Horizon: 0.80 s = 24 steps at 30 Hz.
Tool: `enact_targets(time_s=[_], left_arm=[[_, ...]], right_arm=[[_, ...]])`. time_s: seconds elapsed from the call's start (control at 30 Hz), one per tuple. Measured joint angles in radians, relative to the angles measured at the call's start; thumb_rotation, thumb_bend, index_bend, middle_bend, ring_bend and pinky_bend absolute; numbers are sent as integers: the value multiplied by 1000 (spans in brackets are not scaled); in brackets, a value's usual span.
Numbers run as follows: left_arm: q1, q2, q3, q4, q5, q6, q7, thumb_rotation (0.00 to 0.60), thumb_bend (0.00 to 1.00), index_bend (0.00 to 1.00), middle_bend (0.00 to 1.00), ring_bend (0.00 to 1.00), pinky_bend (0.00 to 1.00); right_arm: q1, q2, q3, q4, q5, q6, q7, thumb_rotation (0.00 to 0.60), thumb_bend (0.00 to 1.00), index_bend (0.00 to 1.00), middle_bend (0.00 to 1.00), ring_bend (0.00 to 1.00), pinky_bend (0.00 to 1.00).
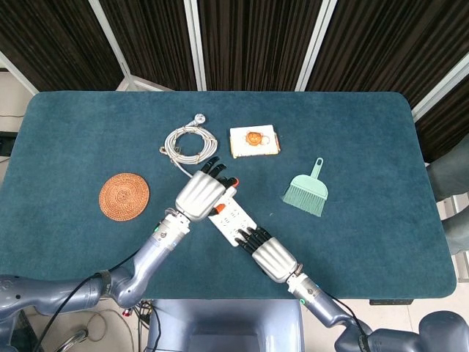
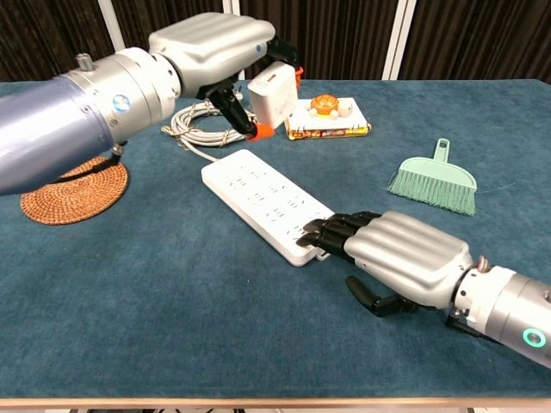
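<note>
Left hand (image 2: 211, 52): clamped on the one white adapter (image 2: 273, 93), raised clear above the strip's far end.
Progress: adapter looks already pulled out; setting it down seems left.
Power strip (image 2: 267, 204): one, table middle.
Right hand (image 2: 405, 258): fingertips pressing the strip's near end.
Counted: one coaster (image 1: 124, 196), one brush (image 1: 308, 192).

Head view: white adapter (image 1: 226, 196) mostly hidden beneath left hand (image 1: 199, 192), only a white part peeking out between the orange fingertips. Power strip's (image 1: 233, 218) upper end covered too. Chest view: right forearm cut off at lower right edge; snack box (image 2: 327, 119) print too small to read.
</note>
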Motion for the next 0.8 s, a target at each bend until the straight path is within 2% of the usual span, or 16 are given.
enact_targets(time_s=[0.17,0.33,0.5,0.63,0.8], left_arm=[[36,37,18,-29,-21,20,13,600,227,425,460,215,137],[83,59,52,-42,-37,53,16,600,163,384,407,202,113],[132,85,96,-41,-70,65,19,600,37,297,301,143,53],[164,106,120,-41,-114,63,25,600,8,278,276,133,49],[209,141,147,-63,-119,82,0,600,8,258,246,125,50]], right_arm=[[-2,36,31,-50,-29,75,-37,600,704,28,89,64,92],[-16,109,68,-132,-37,148,-64,600,703,28,89,64,87],[-47,194,85,-204,-34,202,-72,600,697,25,86,62,83],[-87,265,82,-247,-26,246,-70,600,555,2,57,21,43],[-147,334,66,-284,0,292,-69,600,499,0,14,0,5]])
